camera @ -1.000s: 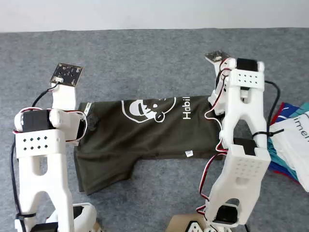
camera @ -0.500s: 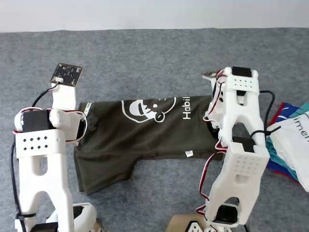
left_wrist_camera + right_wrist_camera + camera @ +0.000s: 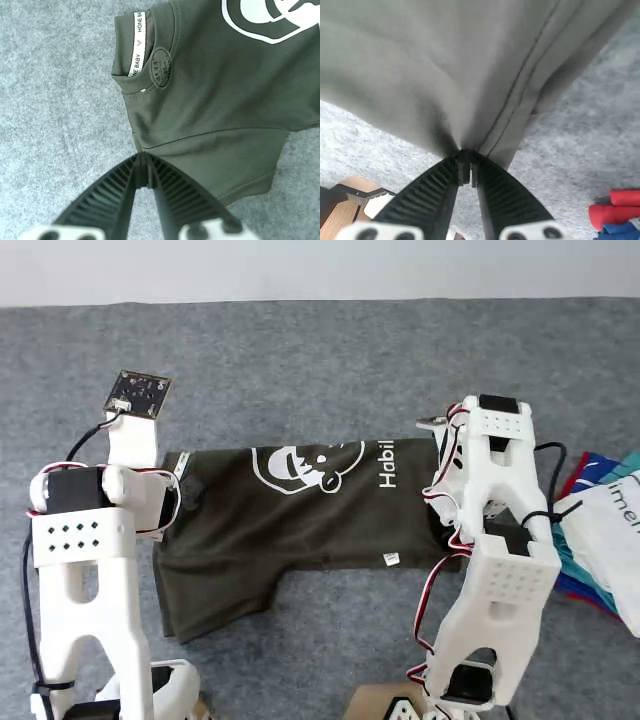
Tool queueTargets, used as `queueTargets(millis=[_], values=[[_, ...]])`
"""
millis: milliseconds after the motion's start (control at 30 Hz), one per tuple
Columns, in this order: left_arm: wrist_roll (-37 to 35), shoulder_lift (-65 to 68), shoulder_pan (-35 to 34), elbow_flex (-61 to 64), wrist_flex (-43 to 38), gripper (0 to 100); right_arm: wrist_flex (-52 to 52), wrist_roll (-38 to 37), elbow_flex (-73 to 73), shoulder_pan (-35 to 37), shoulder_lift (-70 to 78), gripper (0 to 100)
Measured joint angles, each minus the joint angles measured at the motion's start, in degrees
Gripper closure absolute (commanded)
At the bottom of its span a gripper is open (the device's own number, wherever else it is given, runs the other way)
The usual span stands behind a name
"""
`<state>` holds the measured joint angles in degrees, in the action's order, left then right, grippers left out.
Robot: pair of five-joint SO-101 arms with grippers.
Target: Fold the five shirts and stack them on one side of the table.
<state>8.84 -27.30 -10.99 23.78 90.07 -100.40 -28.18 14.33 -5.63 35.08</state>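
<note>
1. The dark olive shirt [image 3: 300, 510] lay across the middle of the grey table [image 3: 300, 360], stretched between the two arms with its white print [image 3: 305, 465] facing up.
2. Its collar [image 3: 142, 55] pointed toward the left arm. One short sleeve [image 3: 210, 600] spread toward the front edge of the table.
3. The left gripper [image 3: 146, 167] had its fingers pressed together over the shirt's edge, just below the collar and beside the shoulder seam. The tips hung above the fabric there and held nothing.
4. The right gripper [image 3: 466, 165] was clamped on the opposite end of the shirt. In the right wrist view the cloth gathered into creases that ran into the closed tips, and a stitched hem passed just beside them.
5. In the high view the right arm stood over that end of the shirt and hid the pinch itself.
6. A pile [image 3: 605, 530] of other garments, white, teal, red and blue, lay at the right edge of the table, near the right arm and apart from the olive shirt.
</note>
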Motion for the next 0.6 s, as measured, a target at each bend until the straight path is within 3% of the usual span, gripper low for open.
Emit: queueTargets(millis=[600], values=[[0.0,0.0,0.0,0.0,0.0,100,0.0,0.0,-1.6,-0.4,-5.5,98.9]])
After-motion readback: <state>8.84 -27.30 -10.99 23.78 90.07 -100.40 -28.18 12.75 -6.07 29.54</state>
